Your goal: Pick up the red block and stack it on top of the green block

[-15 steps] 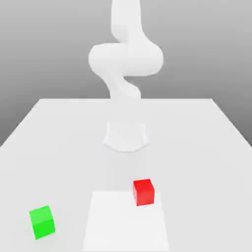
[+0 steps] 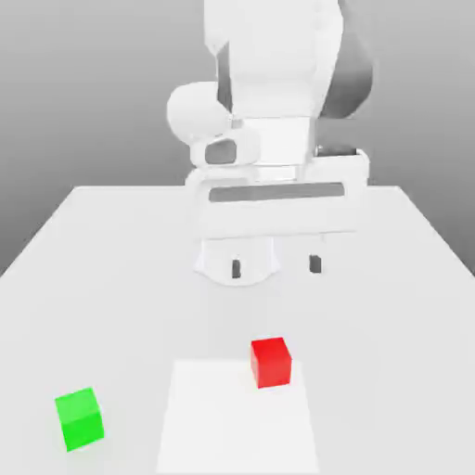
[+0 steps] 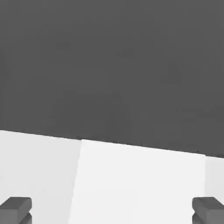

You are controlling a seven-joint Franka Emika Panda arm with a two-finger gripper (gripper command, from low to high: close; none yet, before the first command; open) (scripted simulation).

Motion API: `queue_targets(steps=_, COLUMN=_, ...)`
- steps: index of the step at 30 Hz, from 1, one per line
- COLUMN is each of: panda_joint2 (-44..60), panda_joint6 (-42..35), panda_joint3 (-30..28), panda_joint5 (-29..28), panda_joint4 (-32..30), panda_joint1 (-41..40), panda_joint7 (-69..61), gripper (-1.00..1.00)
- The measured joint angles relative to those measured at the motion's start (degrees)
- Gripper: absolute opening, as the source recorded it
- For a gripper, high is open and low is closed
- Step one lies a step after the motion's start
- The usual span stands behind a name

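Two blocks (image 2: pixel 271 364) well apart on the table (image 2: pixel 139 306)

End effector (image 2: pixel 276 266) now in view, arm (image 2: pixel 278 74) lowered

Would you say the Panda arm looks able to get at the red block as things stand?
Probably yes: the gripper hangs open and empty, and nothing sits on or against the red block. The green block lies well apart, toward the exterior view's left.
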Motion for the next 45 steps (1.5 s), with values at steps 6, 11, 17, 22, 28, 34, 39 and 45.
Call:
queue_targets(steps=6, panda_joint2=17.5, panda_joint6=13.6, panda_joint3=0.1, panda_joint5=-2.1, panda_joint4=-3.9, panda_joint1=1.0, panda_joint7=0.9, gripper=0.00)
queue_targets(steps=11, panda_joint2=24.9, panda_joint6=20.0, panda_joint3=-1.1, panda_joint5=-3.0, panda_joint4=-3.0, panda_joint1=2.0, panda_joint7=1.6, gripper=-1.00)
queue_targets(steps=17, panda_joint2=24.7, panda_joint6=19.8, panda_joint3=-1.1, panda_joint5=-3.3, panda_joint4=-3.1, panda_joint1=2.0, panda_joint7=1.8, gripper=-1.00)
queue_targets(steps=22, panda_joint2=15.6, panda_joint6=12.0, panda_joint3=-0.2, panda_joint5=-1.8, panda_joint4=-4.4, panda_joint1=1.5, panda_joint7=0.7, gripper=-1.00)
queue_targets(steps=28, panda_joint2=11.3, panda_joint6=3.2, panda_joint3=-3.9, panda_joint5=-1.2, panda_joint4=0.2, panda_joint1=-4.0, panda_joint7=3.5, gripper=-1.00)
queue_targets(steps=34, panda_joint2=17.1, panda_joint6=-3.4, panda_joint3=-9.8, panda_joint5=-0.1, panda_joint4=12.4, panda_joint1=-15.1, panda_joint7=9.8, gripper=-1.00)
queue_targets(steps=39, panda_joint2=23.7, panda_joint6=-4.1, panda_joint3=-12.5, panda_joint5=2.5, panda_joint4=19.7, panda_joint1=-20.3, panda_joint7=12.2, gripper=-1.00)
queue_targets(steps=45, panda_joint2=29.6, panda_joint6=0.9, panda_joint3=-11.1, panda_joint5=4.9, panda_joint4=20.4, panda_joint1=-21.6, panda_joint7=10.6, gripper=1.00)
